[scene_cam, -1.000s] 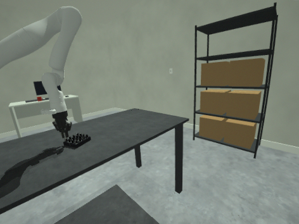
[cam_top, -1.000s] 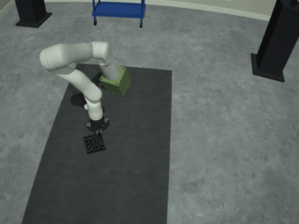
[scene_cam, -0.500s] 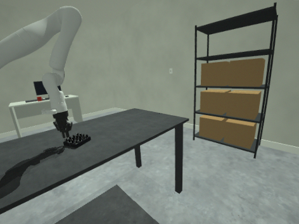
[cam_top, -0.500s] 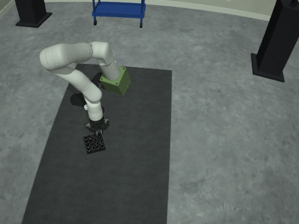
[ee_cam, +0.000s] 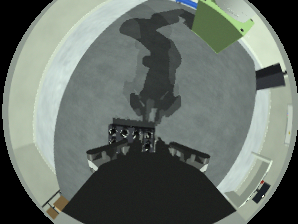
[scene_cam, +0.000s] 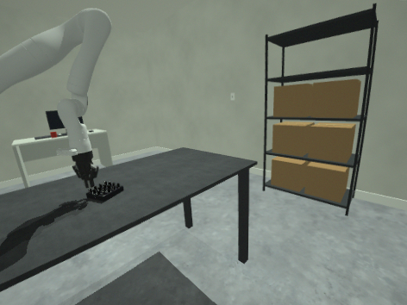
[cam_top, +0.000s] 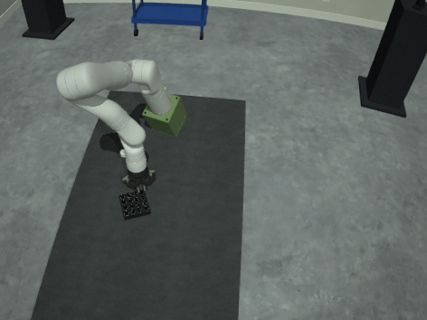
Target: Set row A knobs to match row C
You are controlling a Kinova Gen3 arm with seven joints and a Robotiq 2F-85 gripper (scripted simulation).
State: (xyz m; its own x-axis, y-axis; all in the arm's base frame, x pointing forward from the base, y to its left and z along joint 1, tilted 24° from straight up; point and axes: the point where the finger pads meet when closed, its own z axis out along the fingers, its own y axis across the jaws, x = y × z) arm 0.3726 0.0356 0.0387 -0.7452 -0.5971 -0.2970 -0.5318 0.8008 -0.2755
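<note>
Now, pincer: my gripper (cam_top: 141, 188) (scene_cam: 89, 185) (ee_cam: 148, 139) points down with its fingers parted by a narrow gap, mostly closed but not fully; I have hold of nothing.
Knob box: the black knob box (cam_top: 135, 206) (scene_cam: 104, 192) (ee_cam: 131, 131) sits on the dark table (cam_top: 194, 226) (scene_cam: 181, 172) (ee_cam: 215, 100), just beside and below my fingertips, by its edge toward my mount. Whether I touch a knob, I can't tell.
Knobs: they stand in rows on the box's top; the white lines and printed marks are too small for me to read, so I can't say which of row A match row C.
Arm: my pale arm (cam_top: 109, 74) (scene_cam: 88, 56) rises from the green mount (cam_top: 172, 126) (ee_cam: 220, 30), bends high, and comes down to the gripper.
Shadow: mine (scene_cam: 26, 233) (ee_cam: 160, 55) lies across the tabletop, its gripper end near the box.
Shelf: a black rack (scene_cam: 266, 129) stands by the wall, well apart from the table, with brown cartons (scene_cam: 293, 102) on three levels.
Desk: a white desk (scene_cam: 39, 140) with a dark monitor (scene_cam: 53, 121) stands behind me in the exterior view.
Cart: a blue one (cam_top: 169, 14) stands beyond the mount.
</note>
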